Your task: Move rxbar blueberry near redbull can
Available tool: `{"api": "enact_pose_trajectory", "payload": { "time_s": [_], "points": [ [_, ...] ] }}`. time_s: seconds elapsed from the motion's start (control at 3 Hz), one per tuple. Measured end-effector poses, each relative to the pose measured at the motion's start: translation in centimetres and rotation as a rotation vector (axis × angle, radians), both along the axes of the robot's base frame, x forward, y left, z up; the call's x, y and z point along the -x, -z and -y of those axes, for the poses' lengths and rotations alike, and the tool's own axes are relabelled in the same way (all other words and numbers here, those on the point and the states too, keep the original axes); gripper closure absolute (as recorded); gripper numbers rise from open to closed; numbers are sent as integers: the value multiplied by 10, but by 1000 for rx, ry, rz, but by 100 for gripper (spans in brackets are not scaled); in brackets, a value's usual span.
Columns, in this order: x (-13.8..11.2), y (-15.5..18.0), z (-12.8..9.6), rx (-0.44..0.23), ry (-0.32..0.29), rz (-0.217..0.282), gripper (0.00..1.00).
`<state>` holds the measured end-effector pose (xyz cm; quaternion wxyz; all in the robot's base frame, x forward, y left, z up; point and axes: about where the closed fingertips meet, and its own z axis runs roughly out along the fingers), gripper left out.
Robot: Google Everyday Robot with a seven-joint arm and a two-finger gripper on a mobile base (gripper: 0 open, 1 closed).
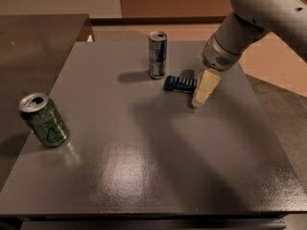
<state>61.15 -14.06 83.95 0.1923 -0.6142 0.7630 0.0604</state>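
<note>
The rxbar blueberry (180,84), a dark blue wrapper with white lettering, lies flat on the grey table (144,157), just right of the redbull can (157,54) and a small gap from it. The can stands upright at the table's far middle. My gripper (200,96) hangs from the arm at the upper right. It points down at the table just right of the bar's right end and is not holding it.
A wider green can (44,120) stands tilted near the table's left edge. A dark counter (33,42) adjoins the table at the left. The table's right edge (273,128) drops to the floor.
</note>
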Motion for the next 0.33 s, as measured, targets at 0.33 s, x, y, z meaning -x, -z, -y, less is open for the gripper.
{"api": "enact_pose_trajectory", "payload": {
  "time_s": [0.33],
  "points": [
    [0,0,0,0,0,0,0]
  ]
}}
